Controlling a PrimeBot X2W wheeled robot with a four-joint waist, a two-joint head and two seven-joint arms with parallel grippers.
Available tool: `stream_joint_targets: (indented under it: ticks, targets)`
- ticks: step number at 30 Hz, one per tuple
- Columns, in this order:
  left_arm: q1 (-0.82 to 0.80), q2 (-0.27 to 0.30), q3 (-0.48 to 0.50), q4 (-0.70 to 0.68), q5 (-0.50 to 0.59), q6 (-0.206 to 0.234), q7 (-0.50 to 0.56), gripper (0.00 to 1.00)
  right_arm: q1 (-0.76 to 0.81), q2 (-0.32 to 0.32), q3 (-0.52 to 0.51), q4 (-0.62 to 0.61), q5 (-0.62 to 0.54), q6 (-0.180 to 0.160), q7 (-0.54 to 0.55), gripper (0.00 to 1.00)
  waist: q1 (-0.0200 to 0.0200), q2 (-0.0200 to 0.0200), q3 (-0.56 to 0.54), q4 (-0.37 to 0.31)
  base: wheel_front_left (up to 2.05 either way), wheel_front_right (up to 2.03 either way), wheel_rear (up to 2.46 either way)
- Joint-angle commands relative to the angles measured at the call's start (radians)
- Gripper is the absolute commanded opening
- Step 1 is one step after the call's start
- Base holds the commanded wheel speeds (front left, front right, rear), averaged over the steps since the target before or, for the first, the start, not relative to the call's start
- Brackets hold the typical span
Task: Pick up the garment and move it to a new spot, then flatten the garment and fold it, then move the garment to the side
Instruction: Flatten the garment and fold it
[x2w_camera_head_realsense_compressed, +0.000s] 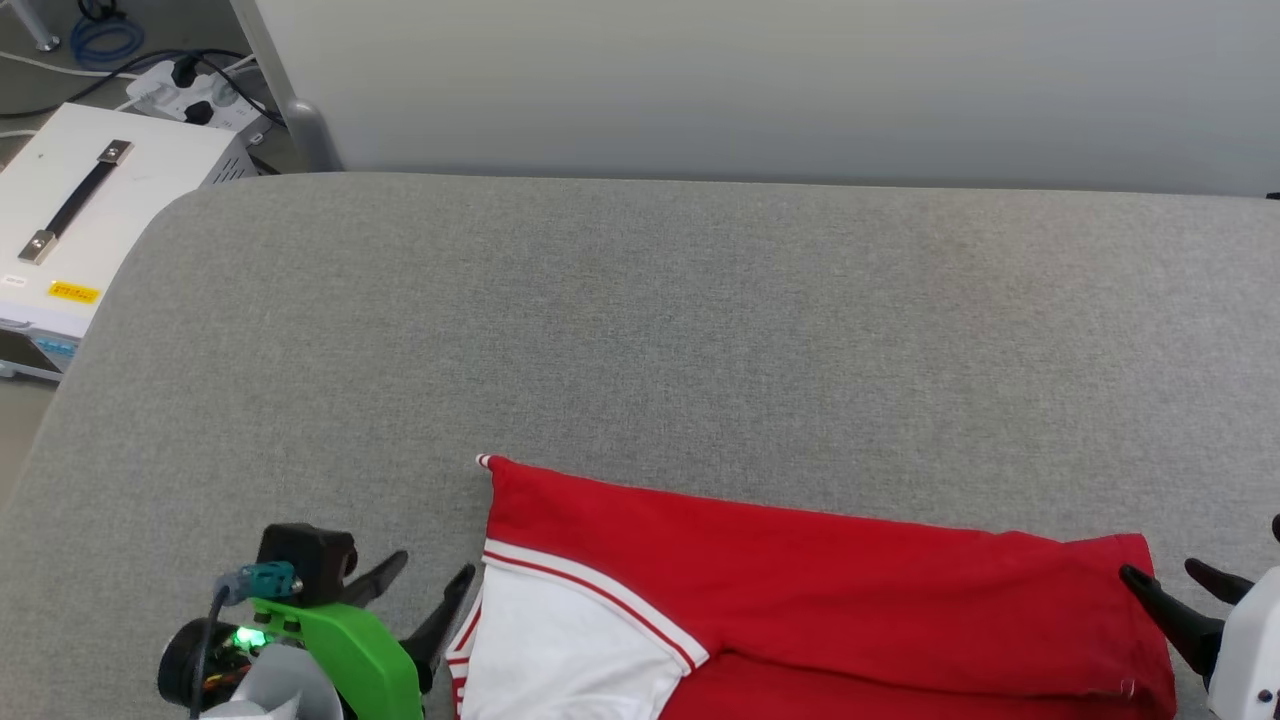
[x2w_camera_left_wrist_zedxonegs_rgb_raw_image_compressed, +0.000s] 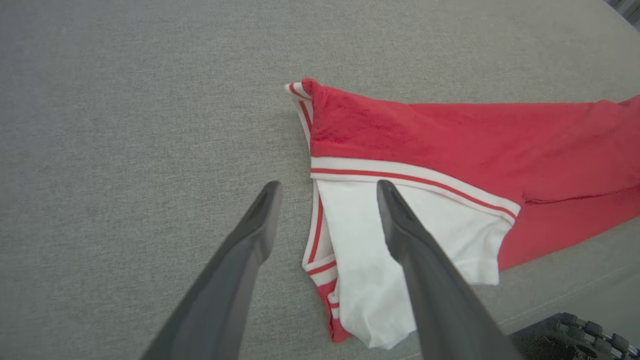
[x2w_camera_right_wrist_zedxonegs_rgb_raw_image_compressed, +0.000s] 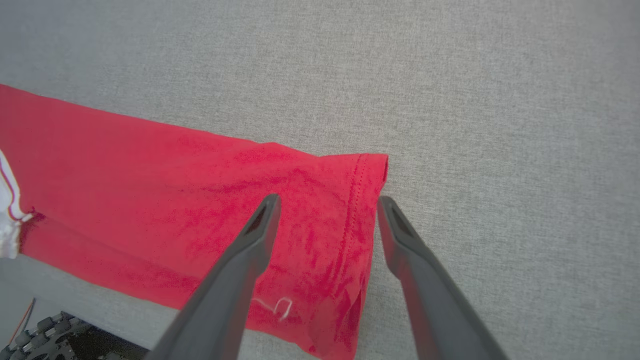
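Fingers (x2w_camera_head_realsense_compressed: 445, 605) released both sides, empty; pinch soft red-and-white cloth garment (x2w_camera_head_realsense_compressed: 800, 600) at the right end with the right gripper alone.

soft cloth garment (x2w_camera_head_realsense_compressed: 850, 600): red, white panel, thin red-and-white striped trim | woven fabric surface (x2w_camera_head_realsense_compressed: 640, 330): plain grey | plastic wrist bracket (x2w_camera_head_realsense_compressed: 345, 650): bright green | boxy case (x2w_camera_head_realsense_compressed: 150, 170): white, black handle, yellow label

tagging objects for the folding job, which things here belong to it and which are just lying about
Belongs to the job:
soft red cloth garment with white panels and striped trim
left gripper, open
right gripper, open
grey fabric-covered surface

Just lying about:
white box with black strap handle
white power strip
coiled blue cable
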Motion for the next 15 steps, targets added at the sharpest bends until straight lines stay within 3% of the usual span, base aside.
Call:
stream_joint_targets:
  ticks: [1,8,11,15]
  targets:
    - [-0.017,-0.012,0.041,0.005,0.036,0.021,-0.083,1.00,0.019,0.036,-0.045,-0.059,-0.004,-0.001,0.053,1.00,0.0000,-0.0001,-0.013,0.005,0.00,0.00,0.00]
    - [-0.013,-0.058,0.136,0.035,0.096,0.039,-0.280,1.00,0.031,0.158,-0.151,-0.147,-0.083,-0.001,0.166,1.00,0.0000,-0.0001,-0.019,0.014,0.00,0.00,0.00]
    - [0.011,-0.116,0.223,0.041,0.111,0.001,-0.300,1.00,0.046,0.215,-0.193,-0.162,-0.141,-0.001,0.215,1.00,0.0000,-0.0001,-0.014,0.022,0.00,0.00,0.00]
    - [0.077,-0.225,0.422,0.033,0.245,-0.039,-0.301,1.00,0.057,0.287,-0.257,-0.162,-0.225,-0.001,0.256,1.00,0.0000,-0.0001,0.001,0.031,0.00,0.00,0.00]
